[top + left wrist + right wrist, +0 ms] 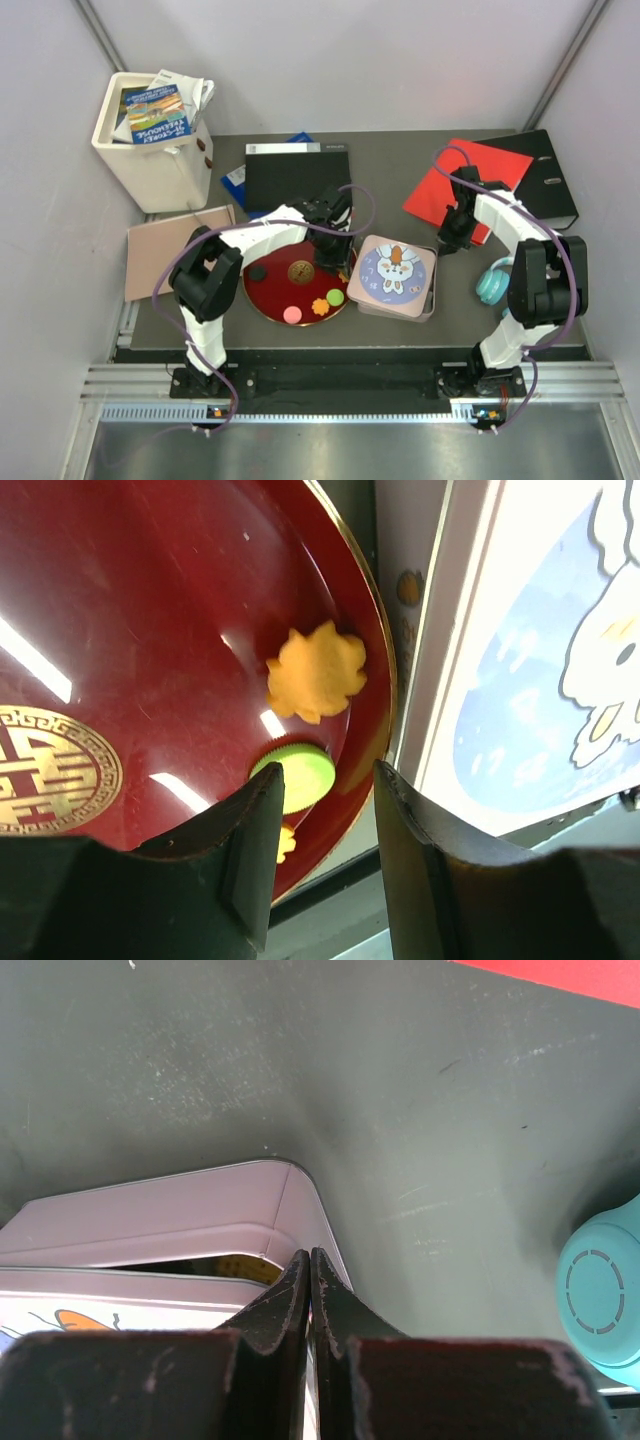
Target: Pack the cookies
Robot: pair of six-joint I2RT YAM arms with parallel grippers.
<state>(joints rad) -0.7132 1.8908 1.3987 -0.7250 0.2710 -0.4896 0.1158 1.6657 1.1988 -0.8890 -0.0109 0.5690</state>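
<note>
Left gripper (328,774): jaws about half open with nothing between them, hanging low over the right side of the plate (120,600).
Cookies: five show from above, all on the red plate: a black cookie (258,272), a pink cookie (292,314), two orange cookies (315,672) and a green cookie (295,775).
What the move turns on: the green cookie lies right at the tip of the left gripper, off toward its left finger (262,810) rather than centred in the gap. One orange cookie lies just beyond it, further along the plate's rim.
Long axis: none to speak of. The green cookie is round and lies flat, so I judge the jaws need only shift sideways to straddle it.
Tin (430,303): on the worktop (180,325), just right of the plate, with its pictured lid (540,680) on top, seemingly a little askew.
Right gripper (306,1256): shut tight and holding nothing, its tips at a corner of the tin. I cannot tell whether they touch it.
Nearer arm: the left one by far. The right one is across the tin from every cookie.
</note>
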